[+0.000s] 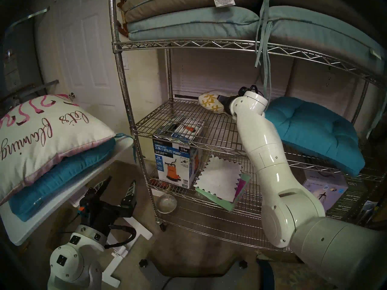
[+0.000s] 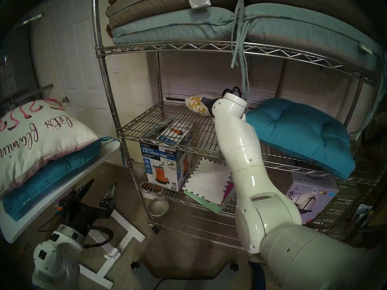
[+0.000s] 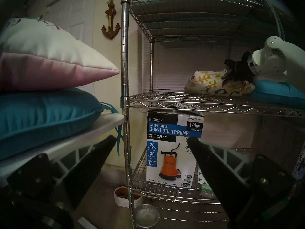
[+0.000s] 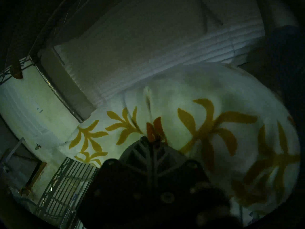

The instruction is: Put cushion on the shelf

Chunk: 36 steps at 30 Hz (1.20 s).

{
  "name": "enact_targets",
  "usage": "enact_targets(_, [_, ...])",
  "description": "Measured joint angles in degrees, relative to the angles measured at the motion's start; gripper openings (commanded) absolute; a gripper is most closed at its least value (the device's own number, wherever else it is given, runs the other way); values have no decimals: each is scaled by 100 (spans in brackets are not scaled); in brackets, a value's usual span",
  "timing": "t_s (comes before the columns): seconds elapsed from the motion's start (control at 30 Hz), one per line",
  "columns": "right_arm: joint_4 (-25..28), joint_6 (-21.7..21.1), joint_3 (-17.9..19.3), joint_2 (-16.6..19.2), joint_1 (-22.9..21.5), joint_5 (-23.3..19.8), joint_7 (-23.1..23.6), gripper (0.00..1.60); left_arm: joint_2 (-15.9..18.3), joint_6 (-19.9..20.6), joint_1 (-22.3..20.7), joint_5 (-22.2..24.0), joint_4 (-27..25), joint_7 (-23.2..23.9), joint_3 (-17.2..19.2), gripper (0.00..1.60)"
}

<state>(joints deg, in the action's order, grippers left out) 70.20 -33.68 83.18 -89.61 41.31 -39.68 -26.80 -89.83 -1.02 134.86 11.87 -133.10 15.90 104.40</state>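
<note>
A white cushion [image 1: 210, 103] [image 2: 195, 104] [image 3: 212, 83] [image 4: 214, 99] with yellow leaf prints lies at the back of the middle tier of the chrome wire shelf [image 1: 188, 43] [image 2: 167, 46] [image 3: 181, 105]. My right gripper [image 1: 221, 99] [image 2: 206, 101] [image 3: 228, 73] [image 4: 155, 137] reaches into that tier and is shut, its fingertips pinching the cushion's fabric. My left gripper [image 1: 121, 181] [image 2: 102, 185] [image 3: 151, 139] hangs low beside the shelf's front left post, open and empty.
A teal cushion [image 1: 314, 132] fills the middle tier's right side, touching the white one. Flat cushions [image 1: 188, 23] load the upper tier. A pump box [image 1: 173, 164] stands on the lower tier. A white table [image 1: 62, 201] at left carries a lettered pillow [image 1: 41, 132] on another teal cushion [image 1: 58, 178].
</note>
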Motion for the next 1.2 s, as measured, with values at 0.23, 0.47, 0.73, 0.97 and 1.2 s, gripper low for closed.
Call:
enact_targets(0.23, [495, 3, 230, 196, 0, 25, 53, 0, 0, 0, -6, 1, 1, 0, 0, 160])
enact_targets(0.47, [1025, -2, 554, 396, 49, 57, 11, 0, 1, 0, -17, 2, 3, 0, 0, 160])
enact_targets(0.73, [1696, -176, 1191, 674, 478, 68, -278, 0, 1, 0, -26, 3, 5, 0, 0, 160])
enact_targets(0.97, [1954, -378, 1902, 851, 1005, 84, -637, 0, 1, 0, -35, 4, 9, 0, 0, 160])
enact_targets(1.2, [2421, -587, 2505, 887, 1519, -14, -735, 0, 2, 0, -41, 5, 9, 0, -1, 160])
